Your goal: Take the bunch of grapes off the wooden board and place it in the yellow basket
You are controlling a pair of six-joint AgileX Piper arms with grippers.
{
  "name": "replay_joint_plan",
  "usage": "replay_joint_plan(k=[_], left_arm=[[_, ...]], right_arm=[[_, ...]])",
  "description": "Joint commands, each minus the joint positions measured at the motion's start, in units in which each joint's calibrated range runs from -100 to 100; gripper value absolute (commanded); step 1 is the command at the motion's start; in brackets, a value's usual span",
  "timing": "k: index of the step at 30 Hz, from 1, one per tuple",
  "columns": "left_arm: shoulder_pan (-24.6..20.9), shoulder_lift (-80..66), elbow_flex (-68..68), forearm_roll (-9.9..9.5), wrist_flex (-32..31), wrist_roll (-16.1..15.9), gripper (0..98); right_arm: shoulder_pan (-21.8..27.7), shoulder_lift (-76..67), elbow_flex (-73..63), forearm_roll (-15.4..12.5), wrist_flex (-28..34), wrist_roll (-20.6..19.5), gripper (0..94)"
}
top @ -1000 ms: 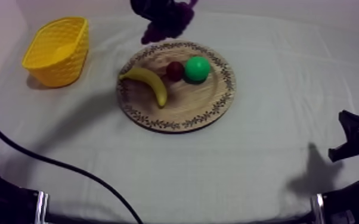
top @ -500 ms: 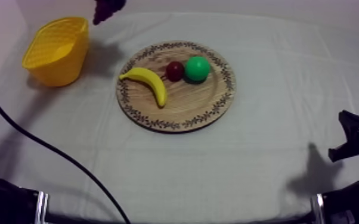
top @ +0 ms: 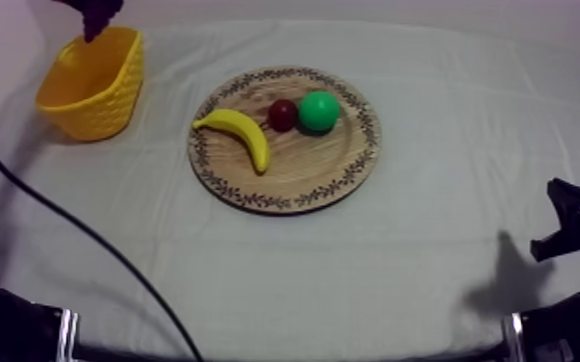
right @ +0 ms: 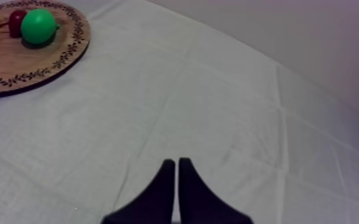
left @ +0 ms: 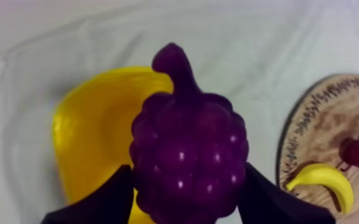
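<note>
**Grapes held over the yellow basket**

The left gripper (left: 188,182) is clamped round the bunch of grapes (left: 185,134). Its two black fingers (left: 101,202) press against the lower flanks of the purple bunch, one on each side, and the stem points away from the gripper. The bunch hangs in the air, clear of the wooden board (left: 331,119), with the open mouth of the yellow basket (left: 86,137) directly beneath it.

In the top view the grapes (top: 98,13) show at the far left of the table, above the far rim of the basket (top: 111,101) and not yet resting inside it. The basket stands on the grey-white cloth (top: 429,250) at the far left. It is well apart from the board (top: 303,173), which lies near the middle of the table.

Three toy fruits rest on the board. The banana (top: 241,135) lies on the left half, curving from the left rim toward the near side. The small red fruit (top: 281,115) sits just right of the banana's far end. The green fruit (top: 319,111) is on the red fruit's right, touching it or nearly so.

The right gripper (right: 175,170) is closed on nothing. Its fingers lie together as a narrow wedge just above bare cloth at the near right of the table, well apart from the board. The right arm (top: 578,226) sits low at the near right edge.
</note>
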Motion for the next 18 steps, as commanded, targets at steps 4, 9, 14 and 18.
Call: replay_joint_plan(k=[4, 9, 14, 18], left_arm=[[-2.50, 0.09, -0.85, 0.09, 2.25, 0.59, 44.1], [-3.27, 0.74, -0.97, 0.11, 3.08, 1.27, 43.8], [-3.53, 2.55, -0.23, 0.17, 3.28, 2.07, 45.0], [-3.94, 4.84, 0.41, 0.55, 3.31, 2.62, 45.7]], right_arm=[[0.00, 0.00, 0.00, -0.01, -0.01, 0.00, 0.3], [0.00, 0.00, 0.00, -0.01, -0.01, 0.00, 0.3], [0.00, 0.00, 0.00, -0.01, -0.01, 0.00, 0.3], [0.00, 0.00, 0.00, -0.01, -0.01, 0.00, 0.3]])
